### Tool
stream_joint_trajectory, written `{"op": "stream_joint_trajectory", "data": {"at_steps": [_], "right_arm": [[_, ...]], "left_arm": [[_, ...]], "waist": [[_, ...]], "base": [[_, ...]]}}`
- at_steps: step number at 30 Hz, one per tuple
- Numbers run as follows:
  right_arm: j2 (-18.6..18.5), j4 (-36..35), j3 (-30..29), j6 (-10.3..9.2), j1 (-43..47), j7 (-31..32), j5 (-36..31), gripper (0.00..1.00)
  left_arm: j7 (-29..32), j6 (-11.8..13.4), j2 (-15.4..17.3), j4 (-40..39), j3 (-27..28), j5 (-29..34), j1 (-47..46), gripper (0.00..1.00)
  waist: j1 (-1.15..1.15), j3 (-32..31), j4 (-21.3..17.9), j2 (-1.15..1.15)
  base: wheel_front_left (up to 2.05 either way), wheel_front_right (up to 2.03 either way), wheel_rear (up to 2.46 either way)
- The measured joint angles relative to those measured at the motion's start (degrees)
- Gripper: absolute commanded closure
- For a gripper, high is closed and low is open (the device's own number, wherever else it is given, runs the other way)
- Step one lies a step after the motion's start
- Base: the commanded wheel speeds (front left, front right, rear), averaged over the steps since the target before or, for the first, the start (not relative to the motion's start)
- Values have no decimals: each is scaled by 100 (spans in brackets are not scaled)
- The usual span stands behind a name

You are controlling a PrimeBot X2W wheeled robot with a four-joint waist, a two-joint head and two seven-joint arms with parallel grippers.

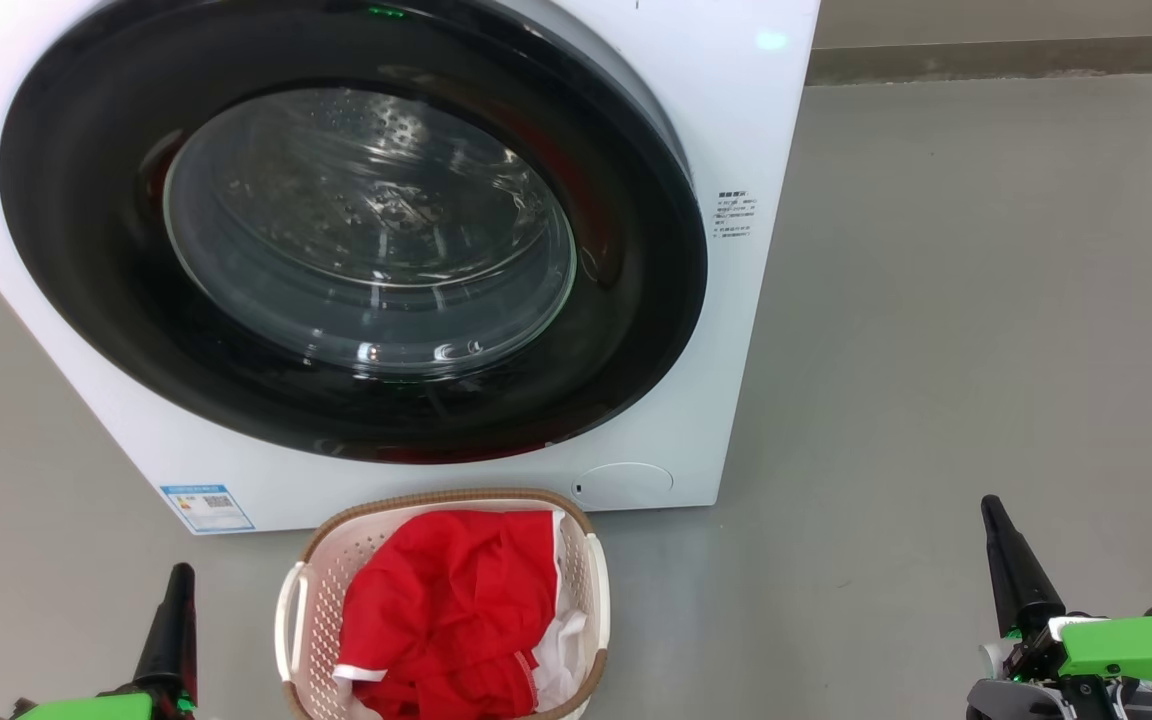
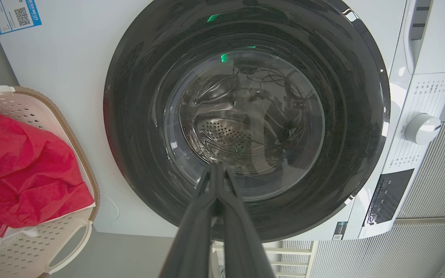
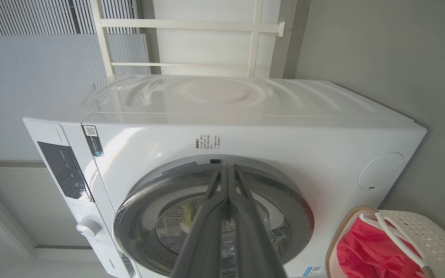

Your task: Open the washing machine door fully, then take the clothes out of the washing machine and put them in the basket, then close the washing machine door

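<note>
risk: the door (image 1: 356,270) looks flush with the machine (image 1: 746,130), but whether its latch has caught i cannot tell; if it has not, it could swing open.
second risk: the basket (image 1: 321,600) sits on the floor (image 1: 936,300) just in front of the door; an arm passing low could knock it and spill the clothes (image 1: 456,600).
clothes: red heap inside the basket, white trim showing near the rim.
left gripper (image 2: 216,168): fingers pressed together, holding nothing, apart from door and basket.
right gripper (image 3: 227,168): fingers together too, empty, pointed toward the door's edge, touching nothing.
stage: by my reading, done bar a latch check.
</note>
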Motion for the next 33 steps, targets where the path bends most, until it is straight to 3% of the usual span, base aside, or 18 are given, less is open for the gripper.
{"op": "stream_joint_trajectory", "data": {"at_steps": [33], "right_arm": [[3, 0, -4, 0, 0, 1, 0, 100]], "left_arm": [[0, 0, 0, 0, 2, 0, 0, 100]], "waist": [[0, 0, 0, 0]], "base": [[0, 0, 0]]}}
